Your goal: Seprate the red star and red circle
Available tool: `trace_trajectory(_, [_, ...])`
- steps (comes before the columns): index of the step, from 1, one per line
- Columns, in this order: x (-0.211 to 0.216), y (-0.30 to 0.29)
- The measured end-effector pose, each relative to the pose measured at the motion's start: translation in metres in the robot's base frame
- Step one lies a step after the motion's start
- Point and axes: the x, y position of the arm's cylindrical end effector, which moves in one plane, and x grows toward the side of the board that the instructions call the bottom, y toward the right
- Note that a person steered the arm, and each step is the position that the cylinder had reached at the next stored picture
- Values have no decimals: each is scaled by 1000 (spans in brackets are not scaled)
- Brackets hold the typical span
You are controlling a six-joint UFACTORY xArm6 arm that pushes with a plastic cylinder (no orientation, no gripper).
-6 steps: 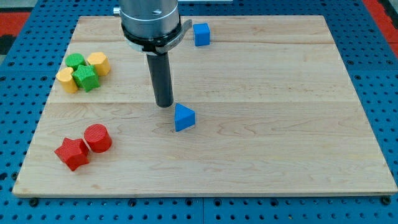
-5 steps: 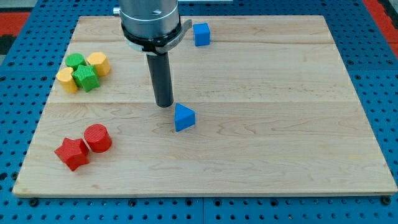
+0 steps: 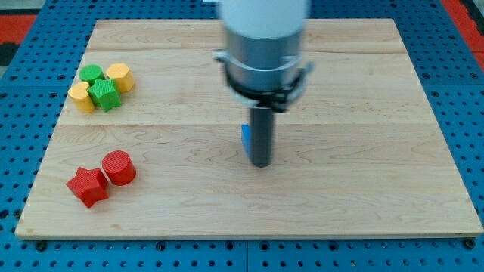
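Observation:
The red star (image 3: 87, 186) and the red circle (image 3: 119, 167) lie touching each other near the view's bottom left of the wooden board (image 3: 363, 189), the circle up and to the right of the star. My tip (image 3: 260, 163) rests on the board near its middle, far to the right of both red blocks. A sliver of a blue block (image 3: 246, 139) shows against the rod's left side, the rest hidden behind it.
A tight cluster sits at the view's upper left: a green circle (image 3: 91, 73), a yellow block (image 3: 120, 76), a green block (image 3: 106, 95) and a yellow block (image 3: 81, 97). The arm's body covers the board's top middle.
The arm has moved slowly to the right and down the view. The blue triangle has shifted right and is now mostly hidden behind the rod. The blue cube at the top is covered by the arm.

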Motion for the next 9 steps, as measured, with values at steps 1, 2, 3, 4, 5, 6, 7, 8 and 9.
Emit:
trace_trajectory(1, [1,-97])
trace_trajectory(2, [-16,-122])
trace_trajectory(3, [-39,-67])
trace_trajectory(4, [-35,-13])
trace_trajectory(5, [-34,26])
trace_trajectory(6, [-13,49])
trace_trajectory(7, [35,63])
trace_trajectory(8, [38,98])
trace_trajectory(9, [54,104])
